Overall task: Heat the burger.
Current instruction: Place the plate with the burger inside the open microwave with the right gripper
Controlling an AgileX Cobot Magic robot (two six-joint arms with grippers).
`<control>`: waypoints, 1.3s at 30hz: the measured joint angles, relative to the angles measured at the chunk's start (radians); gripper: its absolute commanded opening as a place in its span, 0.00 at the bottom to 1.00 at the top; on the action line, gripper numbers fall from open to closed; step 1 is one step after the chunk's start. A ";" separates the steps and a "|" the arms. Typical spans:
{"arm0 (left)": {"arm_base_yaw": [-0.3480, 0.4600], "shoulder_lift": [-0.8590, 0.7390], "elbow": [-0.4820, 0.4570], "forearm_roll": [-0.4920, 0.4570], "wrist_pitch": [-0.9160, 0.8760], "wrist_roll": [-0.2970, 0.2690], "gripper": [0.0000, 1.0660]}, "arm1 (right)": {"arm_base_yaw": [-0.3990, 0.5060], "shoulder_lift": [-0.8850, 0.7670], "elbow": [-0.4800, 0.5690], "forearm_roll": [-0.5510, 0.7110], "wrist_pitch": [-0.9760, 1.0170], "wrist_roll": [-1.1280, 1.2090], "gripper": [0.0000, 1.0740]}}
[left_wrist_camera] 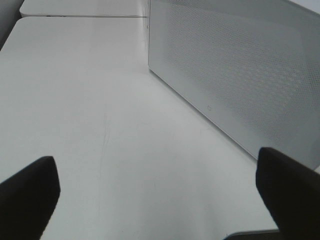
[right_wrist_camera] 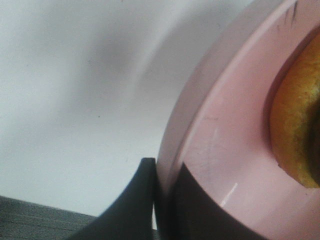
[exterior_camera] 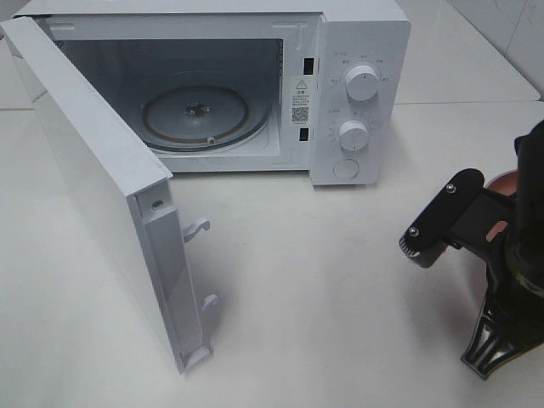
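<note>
Burger (right_wrist_camera: 294, 131) — golden bun edge on pink plate (right_wrist_camera: 225, 150)

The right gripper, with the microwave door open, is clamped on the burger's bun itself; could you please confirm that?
Not quite: the right gripper is clamped on the rim of the plate that carries the burger, not on the bun. The right wrist view shows this. The microwave door is open, as you said.

Looks like a robotics lab bench: a white microwave (exterior_camera: 340, 93) on a plain white table (exterior_camera: 323, 289), tiled wall (exterior_camera: 510, 25) behind.
</note>
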 measured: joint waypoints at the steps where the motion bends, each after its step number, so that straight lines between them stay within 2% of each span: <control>1: 0.000 0.000 0.000 0.000 0.000 0.000 0.96 | 0.023 -0.005 0.011 0.000 0.006 0.000 0.00; 17: 0.000 0.000 0.000 0.000 0.000 0.000 0.96 | 0.215 -0.050 0.056 0.001 0.067 -0.019 0.00; 20: 0.000 0.000 0.000 0.000 0.000 0.000 0.96 | 0.261 -0.066 0.058 0.001 0.083 -0.020 0.00; 22: 0.000 0.000 0.000 0.000 0.000 0.000 0.96 | 0.325 -0.089 0.074 -0.001 0.086 -0.025 0.00; 25: 0.000 0.000 0.000 0.000 0.000 0.000 0.96 | 0.339 -0.092 0.081 -0.001 0.086 -0.026 0.00; 27: 0.000 0.000 0.000 0.000 0.000 0.000 0.96 | 0.400 -0.101 0.110 0.001 0.089 -0.033 0.00; 32: 0.000 0.000 0.000 0.000 0.000 0.000 0.96 | 0.458 -0.102 0.114 0.002 0.095 -0.056 0.00; 39: 0.000 0.000 0.000 0.000 0.000 0.000 0.96 | 0.492 -0.102 0.114 0.001 0.092 -0.133 0.00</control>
